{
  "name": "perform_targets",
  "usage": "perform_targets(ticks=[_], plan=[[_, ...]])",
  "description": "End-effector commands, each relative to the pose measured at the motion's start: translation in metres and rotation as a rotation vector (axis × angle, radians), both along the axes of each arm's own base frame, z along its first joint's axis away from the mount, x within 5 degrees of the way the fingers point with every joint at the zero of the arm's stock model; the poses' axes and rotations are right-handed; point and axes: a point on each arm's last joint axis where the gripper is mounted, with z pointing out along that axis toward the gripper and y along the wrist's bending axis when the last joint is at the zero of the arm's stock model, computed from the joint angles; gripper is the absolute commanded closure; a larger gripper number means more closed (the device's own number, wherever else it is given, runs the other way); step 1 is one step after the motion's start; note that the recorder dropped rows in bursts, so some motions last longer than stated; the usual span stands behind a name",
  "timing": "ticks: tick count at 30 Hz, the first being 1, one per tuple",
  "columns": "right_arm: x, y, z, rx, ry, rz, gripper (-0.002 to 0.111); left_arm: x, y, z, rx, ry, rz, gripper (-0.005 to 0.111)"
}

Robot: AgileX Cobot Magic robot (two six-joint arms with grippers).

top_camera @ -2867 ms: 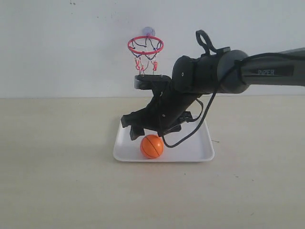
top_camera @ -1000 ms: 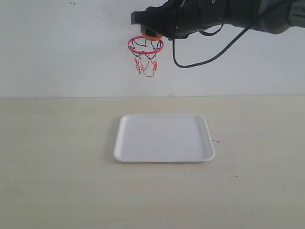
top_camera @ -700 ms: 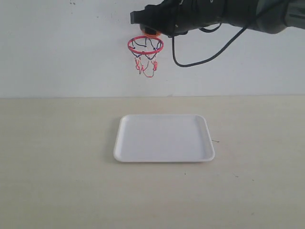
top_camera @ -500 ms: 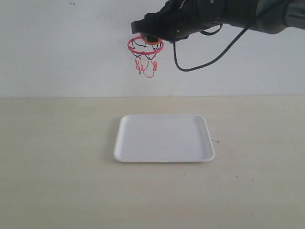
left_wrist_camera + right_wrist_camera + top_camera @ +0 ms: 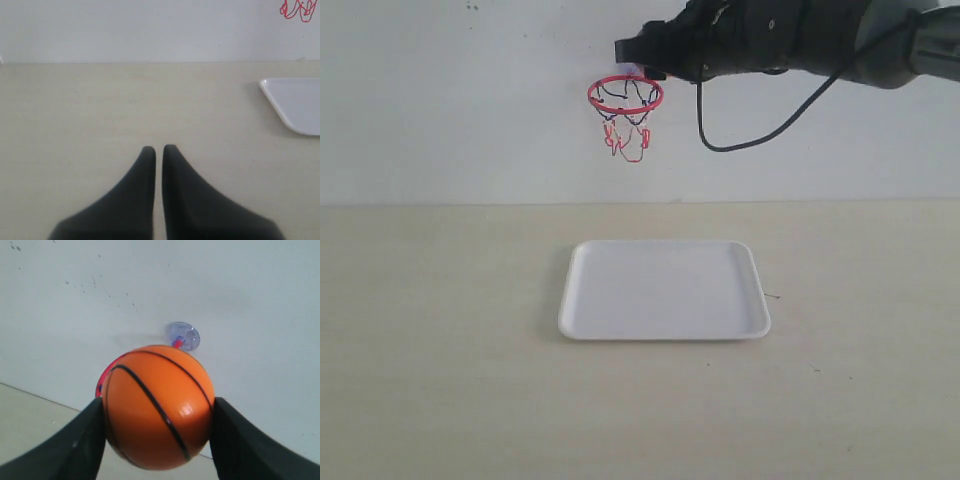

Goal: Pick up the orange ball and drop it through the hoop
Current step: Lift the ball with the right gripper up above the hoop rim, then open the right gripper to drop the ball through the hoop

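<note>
The orange ball (image 5: pixel 157 412), glossy with dark seams, sits clamped between my right gripper's (image 5: pixel 157 402) two black fingers. In the exterior view that gripper (image 5: pixel 628 50) is high up by the wall, just above the back right of the hoop (image 5: pixel 625 95), and it hides the ball. The hoop has a red ring with a dark and red net hanging under it. Behind the ball I see a sliver of the red ring (image 5: pixel 101 383) and the clear suction cup (image 5: pixel 183 336) on the wall. My left gripper (image 5: pixel 158 148) is shut with nothing in it, low over the table.
A white tray (image 5: pixel 663 333) lies on the beige table under the hoop, with nothing on it; its corner (image 5: pixel 295 105) shows in the left wrist view, and the net's tip (image 5: pixel 296 9) at that picture's edge. A black cable (image 5: pixel 740 145) loops below the right arm.
The right gripper took the ball from the tray up to the hoop. In the last half second it shifted slightly right, and the orange sliver above the ring no longer shows.
</note>
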Motion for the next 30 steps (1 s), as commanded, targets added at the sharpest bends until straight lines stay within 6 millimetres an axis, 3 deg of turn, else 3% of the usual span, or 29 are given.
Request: perform_targets(ticks=[1,14,21,30], plan=[[0.01,-0.001,-0.005,0.049,-0.055,-0.032,0.108,0.0,-0.001,-0.001,-0.009,-0.003,-0.01,0.103],[0.022,0.001,-0.022,0.099,-0.118,-0.066,0.108,0.0,-0.001,-0.001,-0.009,-0.003,-0.01,0.103],[0.029,0.022,-0.021,0.129,-0.126,-0.036,0.108,0.0,-0.001,-0.001,-0.009,-0.003,-0.01,0.103],[0.034,0.024,-0.031,0.133,-0.153,-0.044,0.108,0.0,-0.001,-0.001,-0.009,-0.003,-0.01,0.103]])
